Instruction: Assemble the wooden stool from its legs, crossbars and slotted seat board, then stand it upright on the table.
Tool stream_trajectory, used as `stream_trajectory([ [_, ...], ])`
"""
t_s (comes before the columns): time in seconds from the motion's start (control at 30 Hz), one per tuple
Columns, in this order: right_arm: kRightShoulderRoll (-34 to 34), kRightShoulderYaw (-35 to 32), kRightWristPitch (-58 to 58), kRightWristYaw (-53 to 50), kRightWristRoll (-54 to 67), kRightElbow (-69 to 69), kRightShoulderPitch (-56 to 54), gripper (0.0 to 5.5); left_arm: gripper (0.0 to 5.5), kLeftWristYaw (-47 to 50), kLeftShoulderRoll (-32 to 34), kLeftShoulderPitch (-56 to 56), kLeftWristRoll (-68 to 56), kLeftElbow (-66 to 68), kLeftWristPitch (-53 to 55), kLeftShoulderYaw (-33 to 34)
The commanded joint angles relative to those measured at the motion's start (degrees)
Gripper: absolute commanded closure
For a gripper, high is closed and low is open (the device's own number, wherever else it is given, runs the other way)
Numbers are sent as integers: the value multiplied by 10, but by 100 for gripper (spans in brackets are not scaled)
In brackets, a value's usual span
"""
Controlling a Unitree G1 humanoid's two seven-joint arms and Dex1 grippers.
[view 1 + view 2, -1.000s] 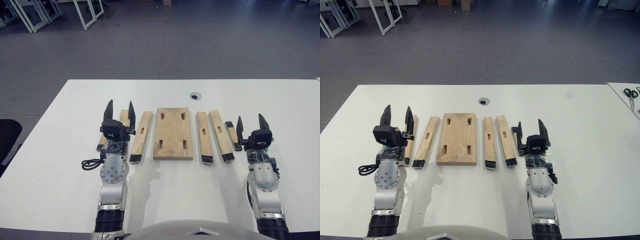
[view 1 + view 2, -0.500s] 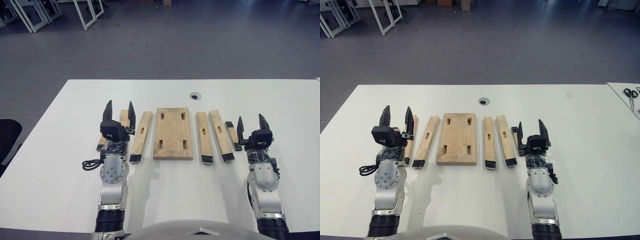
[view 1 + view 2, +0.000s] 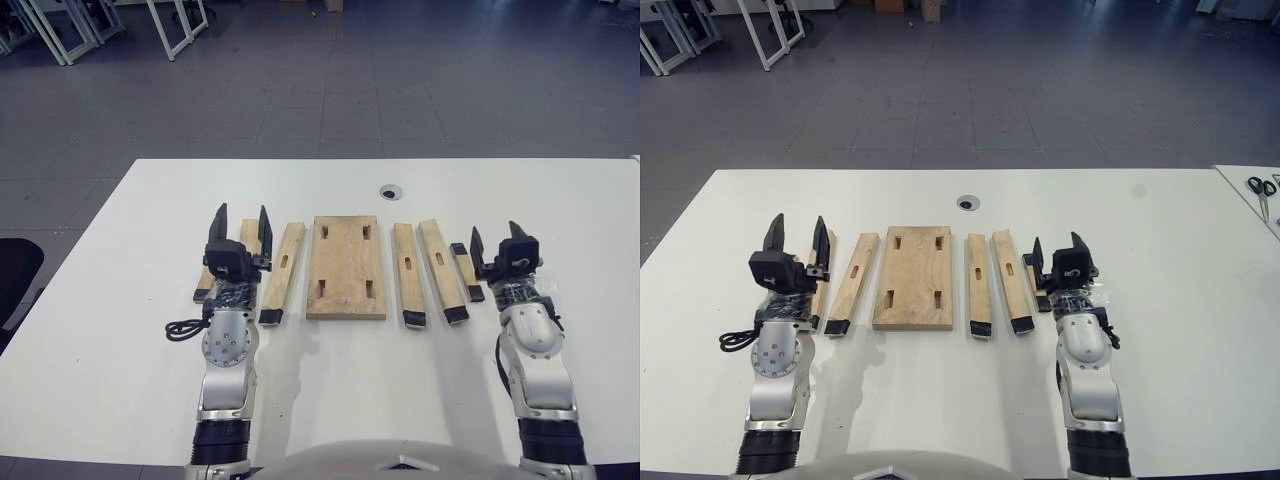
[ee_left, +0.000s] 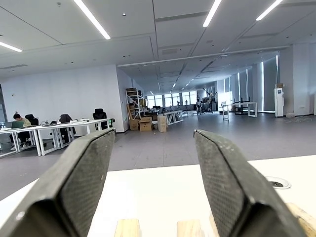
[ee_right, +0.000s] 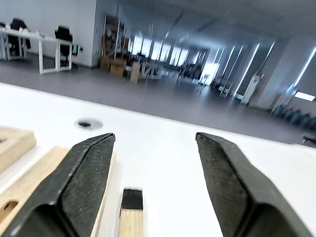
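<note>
Wooden parts lie flat and unassembled on your white table. Take the slotted seat board as the centre of the dial. At 9 o'clock lies the left leg, and beyond it an outermost piece is partly covered by your left gripper. Its fingers are spread apart over that piece and pinch nothing. At 3 o'clock the inner right leg and outer right leg lie side by side, then a short crossbar. Your right gripper sits at the crossbar's 3 o'clock side, fingers spread and empty; its wrist camera shows the crossbar's black end between them. A round cable port lies at 1 o'clock from the board.
</note>
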Motion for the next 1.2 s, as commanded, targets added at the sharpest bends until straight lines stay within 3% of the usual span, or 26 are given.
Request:
stream_trajectory([
  [0.03, -2, -5, 46, 10, 15, -18, 3, 249, 256, -5, 7, -3, 5, -11, 22, -4],
  [0.27, 7, -16, 205, 29, 69, -29, 41, 249, 256, -2, 6, 3, 1, -15, 28, -1],
  [0.47, -4, -3, 267, 32, 60, -25, 59, 372, 254, -1, 4, 4, -2, -12, 30, 0],
  [0.57, -1, -9, 283, 34, 69, -23, 59, 421, 254, 0, 4, 4, -3, -10, 30, 1],
  [0.7, 4, -18, 278, 33, 78, -27, 54, 421, 254, 1, -1, 3, -13, -12, 37, 5],
  [0.77, -1, -19, 223, 30, 67, -36, 41, 421, 254, -7, -5, -3, -46, -25, 81, 9],
  [0.87, -17, -13, 134, 40, 52, -52, 16, 421, 254, -58, -2, -27, -162, -54, 237, 3],
  [1.0, -47, 32, 57, 111, 55, -69, -1, 421, 254, -110, -32, -31, -431, -99, 430, 19],
  [1.07, -58, 61, 25, 159, 69, -89, -3, 421, 254, -127, -31, -22, -537, -136, 498, 9],
  [1.2, -70, 94, 3, 224, 99, -122, 0, 421, 254, -136, -9, -16, -633, -164, 574, 1],
])
